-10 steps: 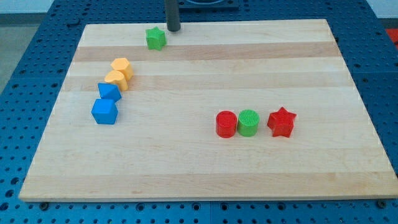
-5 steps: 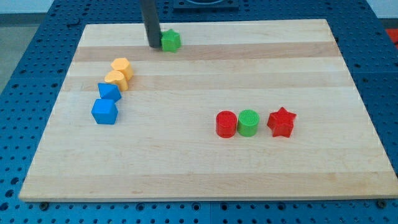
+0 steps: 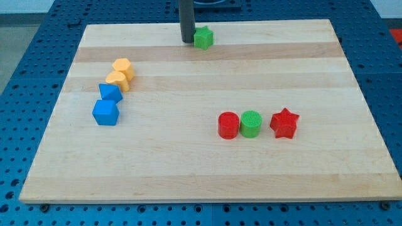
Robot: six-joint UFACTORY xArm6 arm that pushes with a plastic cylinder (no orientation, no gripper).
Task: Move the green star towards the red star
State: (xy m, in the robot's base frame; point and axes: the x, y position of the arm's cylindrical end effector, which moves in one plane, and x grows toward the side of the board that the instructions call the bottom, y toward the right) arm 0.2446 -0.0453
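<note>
The green star [image 3: 203,38] lies near the top edge of the wooden board [image 3: 207,169], a little left of the middle. My tip [image 3: 188,41] stands right against the star's left side. The red star [image 3: 284,123] lies far off toward the view's lower right, at the right end of a short row of blocks.
A red cylinder [image 3: 228,125] and a green cylinder [image 3: 250,123] stand just left of the red star. At the view's left, two orange blocks [image 3: 120,73] and two blue blocks [image 3: 107,105] form a slanted line. The board rests on a blue perforated table.
My tip came round from the green star's upper right to its left side and pushed it rightward along the top of the board. The other blocks have not moved.
</note>
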